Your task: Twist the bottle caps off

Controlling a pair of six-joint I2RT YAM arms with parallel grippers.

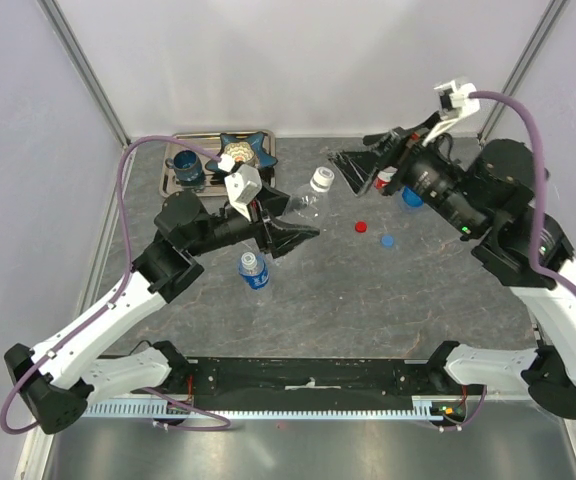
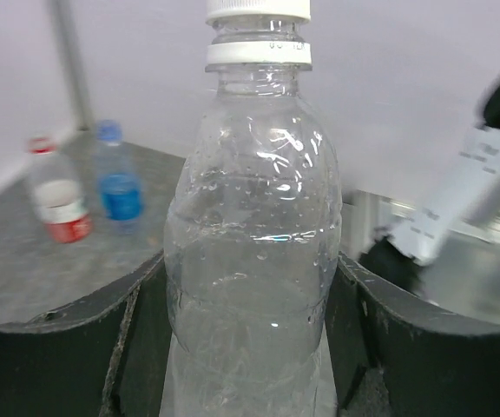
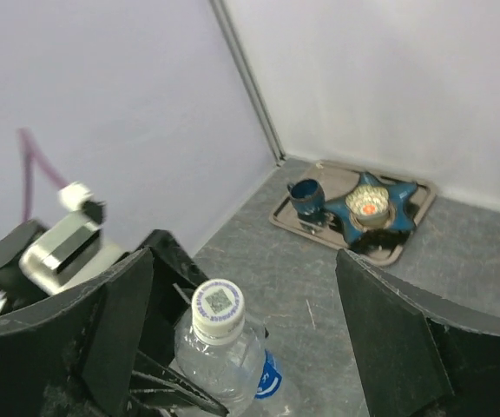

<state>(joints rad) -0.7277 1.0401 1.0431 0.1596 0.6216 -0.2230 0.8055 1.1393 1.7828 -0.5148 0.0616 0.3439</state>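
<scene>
My left gripper (image 1: 293,232) (image 2: 250,334) is shut on the lower body of a clear plain bottle (image 1: 306,206) (image 2: 254,217), which it holds tilted toward the right arm. The bottle's white cap (image 1: 321,180) (image 2: 257,9) (image 3: 218,306) sits on its neck. My right gripper (image 1: 361,152) (image 3: 246,282) stands open short of that cap without touching it; the cap is nearer its left finger. A loose red cap (image 1: 361,226) and a loose blue cap (image 1: 387,240) lie on the table. A blue-labelled bottle (image 1: 254,270) (image 3: 269,379) stands below the held one.
A red-labelled bottle (image 1: 382,182) (image 2: 59,204) and a blue one (image 1: 411,197) (image 2: 118,184) stand under the right arm. At the back left a metal tray (image 1: 171,185) (image 3: 406,250) holds a dark blue mug (image 1: 185,168) (image 3: 306,198) and a blue star dish (image 1: 245,150) (image 3: 369,207).
</scene>
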